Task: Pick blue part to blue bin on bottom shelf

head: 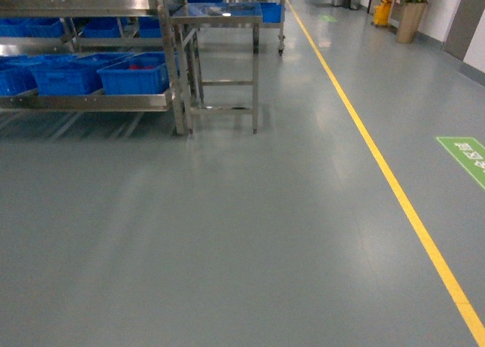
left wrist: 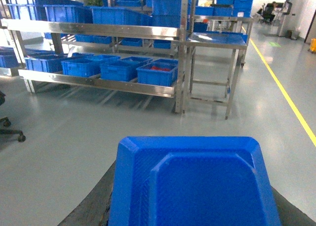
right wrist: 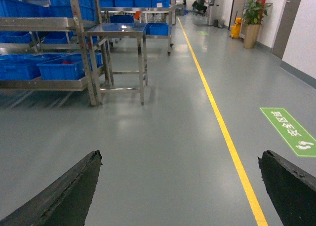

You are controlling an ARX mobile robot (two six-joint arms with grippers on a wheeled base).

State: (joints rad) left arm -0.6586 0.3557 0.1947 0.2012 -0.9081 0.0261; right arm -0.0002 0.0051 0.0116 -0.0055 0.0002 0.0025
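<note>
From the head view the robot stands well back; it should roll squarely toward the bottom shelf (head: 91, 101), whose end crate (head: 135, 76) shows something red. In the left wrist view the left gripper (left wrist: 190, 221) pinches the blue part (left wrist: 192, 184); the plain blue bin (left wrist: 123, 68) sits beside that crate. The right gripper (right wrist: 180, 189) is spread, empty.

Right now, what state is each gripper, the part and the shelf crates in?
blue part: held between the left gripper's fingers, away from the rack.
left gripper: shut on the part.
right gripper: open, empty.
blue bin: on the bottom shelf, open-topped.
end crate: holds red items.
</note>
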